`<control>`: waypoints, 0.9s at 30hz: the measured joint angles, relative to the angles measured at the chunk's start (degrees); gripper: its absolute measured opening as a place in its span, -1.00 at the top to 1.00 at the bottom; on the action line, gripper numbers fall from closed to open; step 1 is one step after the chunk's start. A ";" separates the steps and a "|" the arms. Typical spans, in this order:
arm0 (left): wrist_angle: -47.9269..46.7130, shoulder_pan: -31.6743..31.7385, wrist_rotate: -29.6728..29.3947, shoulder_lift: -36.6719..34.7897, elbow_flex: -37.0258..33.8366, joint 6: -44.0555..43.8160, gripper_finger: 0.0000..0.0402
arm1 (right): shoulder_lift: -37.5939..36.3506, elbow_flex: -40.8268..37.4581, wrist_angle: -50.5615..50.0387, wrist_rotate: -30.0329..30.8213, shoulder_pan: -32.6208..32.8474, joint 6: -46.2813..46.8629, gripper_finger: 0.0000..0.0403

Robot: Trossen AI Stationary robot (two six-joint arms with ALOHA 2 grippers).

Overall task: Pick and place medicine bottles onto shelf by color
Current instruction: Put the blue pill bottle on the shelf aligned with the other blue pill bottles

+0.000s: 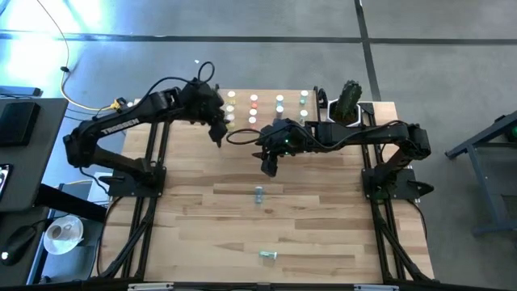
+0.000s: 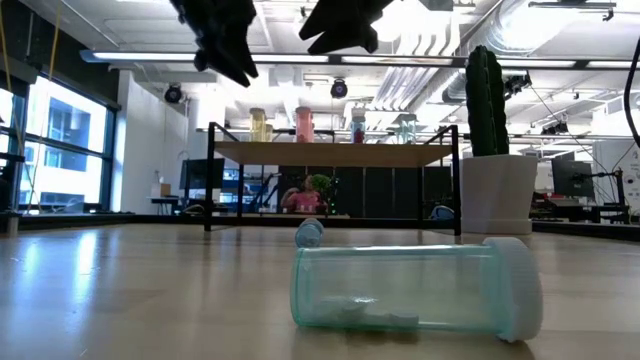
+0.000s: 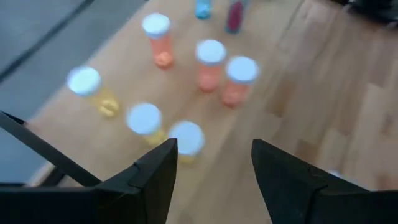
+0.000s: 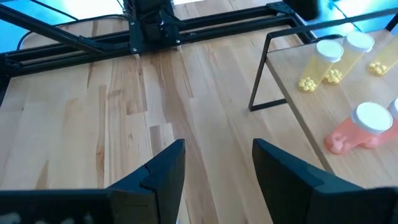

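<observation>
The shelf [image 1: 266,113] stands at the table's far edge with several white-capped bottles upright on it: yellow [image 3: 146,121], pink [image 3: 210,62], blue [image 2: 358,128] and green [image 2: 405,128]. A blue bottle [image 1: 258,193] lies on its side at mid-table. A green bottle [image 1: 268,255] lies on its side near the near edge and fills the foreground of the low view [image 2: 415,290]. My left gripper [image 1: 218,133] is open and empty above the shelf's left end [image 3: 214,165]. My right gripper [image 1: 269,166] is open and empty above the table just in front of the shelf [image 4: 219,163].
A white pot with a green cactus [image 1: 349,103] stands at the shelf's right end. The shelf's thin black legs [image 4: 258,74] rise from the table beside my right gripper. Bare wooden tabletop [image 1: 323,226] lies around the two fallen bottles.
</observation>
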 joint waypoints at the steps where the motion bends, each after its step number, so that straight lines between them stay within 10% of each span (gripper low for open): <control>1: -0.66 -0.81 0.01 -0.41 0.01 -1.52 0.02 | -0.05 -0.01 -0.14 0.01 -0.02 0.64 0.11; 11: -3.69 -14.48 -0.38 -1.05 0.00 -14.53 0.02 | -6.72 -0.07 -1.01 3.38 -0.37 2.22 0.11; 27: -2.73 -33.58 -19.43 3.98 0.02 -37.02 0.02 | -12.03 -0.07 -11.37 5.52 -2.59 8.25 0.11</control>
